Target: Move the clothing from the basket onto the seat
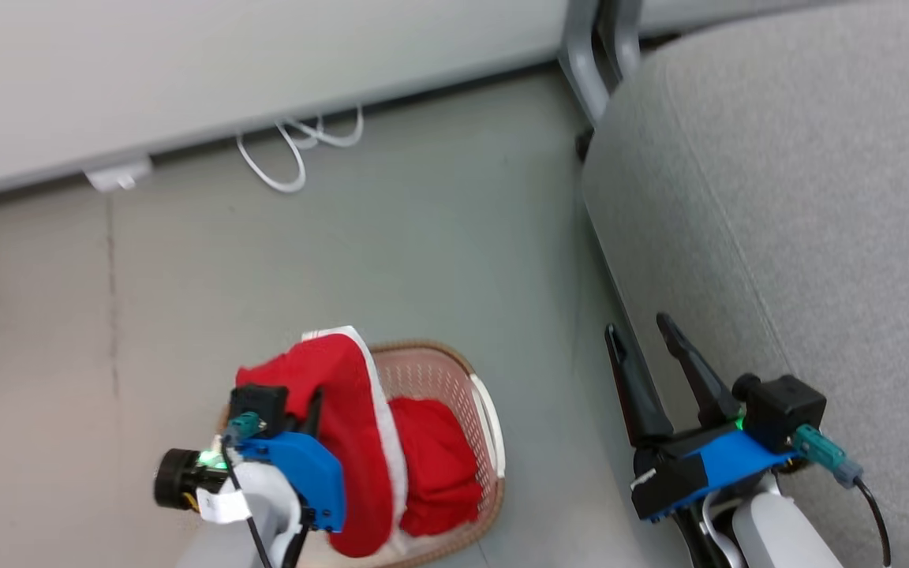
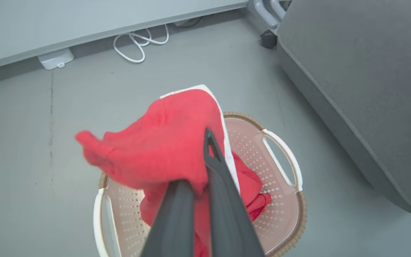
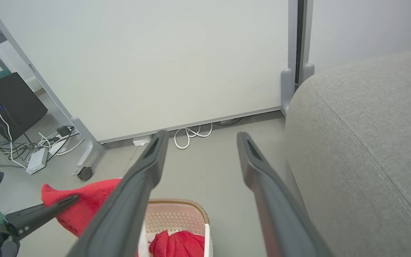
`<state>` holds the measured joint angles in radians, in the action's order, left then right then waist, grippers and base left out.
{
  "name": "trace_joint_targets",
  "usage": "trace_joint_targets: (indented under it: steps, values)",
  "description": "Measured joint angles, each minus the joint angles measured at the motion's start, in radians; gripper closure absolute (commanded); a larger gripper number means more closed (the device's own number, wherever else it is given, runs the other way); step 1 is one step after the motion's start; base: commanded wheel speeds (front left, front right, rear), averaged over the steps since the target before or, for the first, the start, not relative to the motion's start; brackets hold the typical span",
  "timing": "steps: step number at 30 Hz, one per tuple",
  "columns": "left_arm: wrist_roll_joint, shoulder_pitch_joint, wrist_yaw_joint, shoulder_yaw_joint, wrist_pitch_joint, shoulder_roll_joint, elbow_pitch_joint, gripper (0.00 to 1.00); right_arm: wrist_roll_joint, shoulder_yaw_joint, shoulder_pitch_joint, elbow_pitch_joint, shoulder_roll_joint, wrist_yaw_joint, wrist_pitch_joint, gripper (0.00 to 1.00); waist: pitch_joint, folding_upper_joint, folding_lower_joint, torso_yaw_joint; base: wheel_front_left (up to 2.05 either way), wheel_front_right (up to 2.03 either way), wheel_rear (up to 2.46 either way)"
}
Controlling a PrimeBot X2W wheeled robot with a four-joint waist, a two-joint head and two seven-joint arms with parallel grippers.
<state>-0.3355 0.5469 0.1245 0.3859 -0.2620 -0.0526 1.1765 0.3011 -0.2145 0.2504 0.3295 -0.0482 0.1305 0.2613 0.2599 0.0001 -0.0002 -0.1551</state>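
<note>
One red garment (image 2: 155,142) hangs above the basket (image 1: 494,442) at near left, pinched tight in the left gripper (image 2: 200,167). More red clothing (image 1: 435,465) lies inside the basket. Right gripper (image 1: 637,327) spread wide and empty, near the edge of the seat (image 1: 778,197) at right.

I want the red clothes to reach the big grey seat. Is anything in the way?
The left gripper holds the clothing above the basket, and bare floor leads to the seat. The open right gripper hangs by the seat's edge, perhaps in the path.
</note>
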Motion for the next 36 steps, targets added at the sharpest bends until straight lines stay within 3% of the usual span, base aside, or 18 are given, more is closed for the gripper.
trace_joint_targets:
  steps: [7, 15, 23, 36]
  values:
    - [-0.157, -0.029, 0.004, 0.222, 0.031, 0.002, -0.186, 1.00, -0.001, 0.030, -0.078, 0.008, 0.000, 0.000, -0.013, 0.00, -0.144, 0.0000, -0.0001, 0.050, 0.00, 0.00, 0.00]
    - [-0.276, 0.032, 0.004, 0.368, 0.040, 0.002, -0.285, 1.00, 0.000, 0.041, -0.143, -0.009, 0.000, 0.000, -0.037, 0.00, -0.255, 0.0000, -0.0002, 0.096, 0.00, 0.00, 0.00]
    - [-0.384, 0.131, -0.004, 0.493, 0.047, 0.002, -0.366, 1.00, -0.001, 0.043, -0.175, -0.030, 0.000, 0.000, -0.056, 0.00, -0.288, 0.0000, 0.0000, 0.118, 0.00, 0.00, 0.00]
    - [-0.549, 0.278, -0.072, 0.683, 0.053, 0.002, -0.465, 1.00, -0.004, 0.034, -0.191, -0.045, 0.000, 0.000, -0.072, 0.00, -0.311, -0.0001, 0.0001, 0.114, 0.00, 0.00, 0.00]
